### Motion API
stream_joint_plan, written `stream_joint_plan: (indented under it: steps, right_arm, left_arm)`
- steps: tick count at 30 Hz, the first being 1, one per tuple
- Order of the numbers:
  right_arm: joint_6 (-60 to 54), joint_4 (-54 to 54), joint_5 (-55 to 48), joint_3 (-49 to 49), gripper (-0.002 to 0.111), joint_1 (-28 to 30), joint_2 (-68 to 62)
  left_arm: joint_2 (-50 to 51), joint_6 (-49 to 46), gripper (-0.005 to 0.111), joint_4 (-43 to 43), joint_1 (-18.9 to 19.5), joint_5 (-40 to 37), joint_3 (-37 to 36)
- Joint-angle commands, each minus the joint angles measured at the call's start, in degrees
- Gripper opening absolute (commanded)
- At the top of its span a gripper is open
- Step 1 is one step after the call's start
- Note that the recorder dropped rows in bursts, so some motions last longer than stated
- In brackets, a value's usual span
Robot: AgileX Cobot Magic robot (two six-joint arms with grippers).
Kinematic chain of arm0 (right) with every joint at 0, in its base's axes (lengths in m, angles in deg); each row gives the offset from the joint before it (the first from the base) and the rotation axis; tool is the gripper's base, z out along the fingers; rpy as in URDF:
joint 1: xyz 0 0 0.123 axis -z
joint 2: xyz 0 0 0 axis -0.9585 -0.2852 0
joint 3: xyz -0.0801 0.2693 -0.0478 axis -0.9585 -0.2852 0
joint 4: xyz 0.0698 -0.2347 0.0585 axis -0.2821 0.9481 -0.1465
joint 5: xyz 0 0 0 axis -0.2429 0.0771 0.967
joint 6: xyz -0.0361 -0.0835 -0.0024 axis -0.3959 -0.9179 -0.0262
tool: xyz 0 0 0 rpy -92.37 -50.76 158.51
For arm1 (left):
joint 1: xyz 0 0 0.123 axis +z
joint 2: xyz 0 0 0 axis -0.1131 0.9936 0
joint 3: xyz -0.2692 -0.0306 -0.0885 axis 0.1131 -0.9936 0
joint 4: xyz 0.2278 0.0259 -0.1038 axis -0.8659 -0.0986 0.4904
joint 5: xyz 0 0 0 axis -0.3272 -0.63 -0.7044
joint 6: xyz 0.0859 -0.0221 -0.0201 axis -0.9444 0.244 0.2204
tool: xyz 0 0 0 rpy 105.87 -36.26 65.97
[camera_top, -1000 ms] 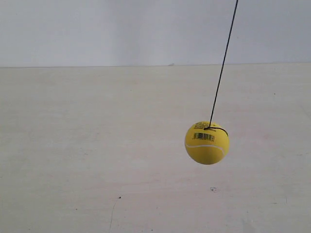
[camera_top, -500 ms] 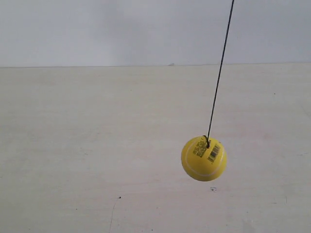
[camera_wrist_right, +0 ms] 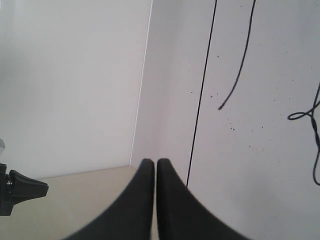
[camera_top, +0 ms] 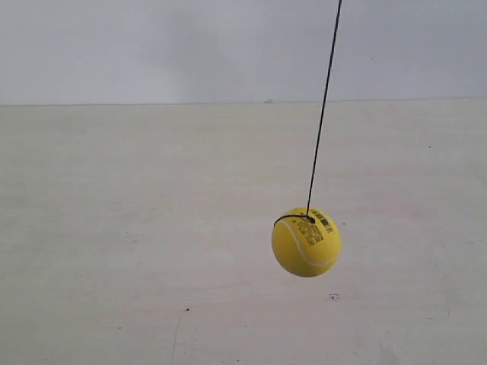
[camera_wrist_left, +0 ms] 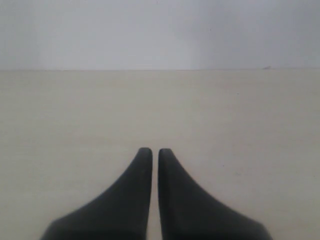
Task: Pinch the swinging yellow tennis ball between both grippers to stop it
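The yellow tennis ball [camera_top: 306, 242] hangs on a thin black string [camera_top: 323, 106] above the pale table, right of centre in the exterior view, its white seam and printed sticker facing the camera. No arm or gripper shows in that view. In the left wrist view my left gripper [camera_wrist_left: 151, 151] is shut, its two black wedge jaws nearly touching with nothing between them over bare table. My right gripper [camera_wrist_right: 150, 162] is likewise shut and holds nothing, pointing toward a white wall corner. The ball appears in neither wrist view.
The pale table [camera_top: 114, 228] meets a white wall [camera_top: 152, 46] at the back. In the right wrist view, black cords [camera_wrist_right: 202, 95] hang against the wall and a black part [camera_wrist_right: 20, 190] juts in from the frame's edge.
The ball has swung leftward in the exterior view, dipping and then rising a little, and has spun so the sticker faces differently. The string's top has shifted left too.
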Motion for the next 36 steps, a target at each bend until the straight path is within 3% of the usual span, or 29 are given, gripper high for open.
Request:
stream_joint_plan:
  steps: [1,24,27,32,36]
  right_arm:
    - [0.04,-0.37,0.01,-0.09,0.0,-0.02,0.06]
    - [-0.07,-1.19,-2.22,-0.09,0.0,-0.02,0.06]
    - [-0.57,-16.18,-3.16,-2.02,0.0,-0.02,0.06]
    - [-1.68,-54.55,-2.84,-8.19,0.0,-0.02,0.2]
    - [-12.33,-68.07,-3.03,-12.71,0.0,-0.02,2.21]
  left_arm:
    - [-0.23,-0.31,0.005,-0.05,0.11,-0.12,-0.22]
    - [-0.23,-0.31,0.005,-0.05,0.11,-0.12,-0.22]
    - [-0.23,-0.31,0.005,-0.05,0.11,-0.12,-0.22]
    - [-0.23,-0.31,0.005,-0.05,0.11,-0.12,-0.22]
    - [-0.23,-0.31,0.005,-0.05,0.11,-0.12,-0.22]
